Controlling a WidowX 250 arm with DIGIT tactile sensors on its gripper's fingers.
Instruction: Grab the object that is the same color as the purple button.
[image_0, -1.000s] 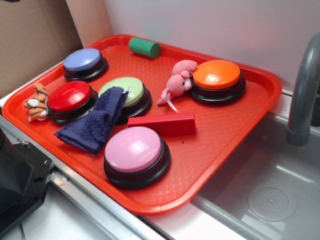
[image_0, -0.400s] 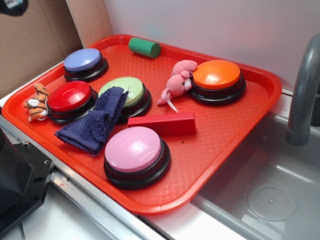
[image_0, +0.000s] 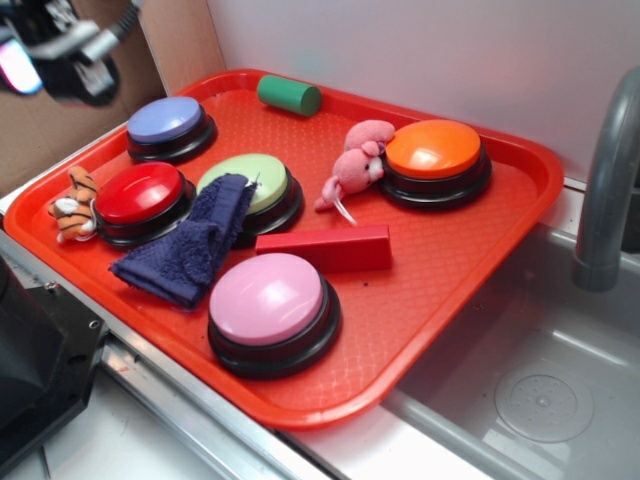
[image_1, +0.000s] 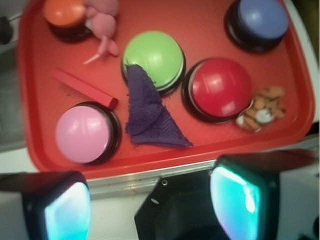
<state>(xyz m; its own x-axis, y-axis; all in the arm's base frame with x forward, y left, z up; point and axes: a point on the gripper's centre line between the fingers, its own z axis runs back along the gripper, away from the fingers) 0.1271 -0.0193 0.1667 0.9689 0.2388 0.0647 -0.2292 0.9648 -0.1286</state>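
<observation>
Motion first: the tool (image_0: 62, 55), absent from the exterior view a second ago and only a dark sliver at the top left corner a moment later, now hangs blurred above the far left corner of the red tray (image_0: 470, 255). Its fingers (image_1: 65, 210) stand wide apart in the wrist view, with nothing between them. I judge this the start of the approach, with most of the descent left to do.

Its target, the dark purple towel (image_0: 190, 250), has not shifted. It lies crumpled on the near left part of the tray, one end draped up onto the green button (image_0: 255, 180), with the red button (image_0: 140, 195) just beside it and the pink button (image_0: 268, 300) close at its near end. The purple button (image_0: 165, 122) sits at the far left, well apart.

Room is tight (buttons on three sides). The towel's lower fold, toward the tray's front rim, looks the freest place to pinch. The red wedge (image_0: 325, 247) lies clear to the right.
</observation>
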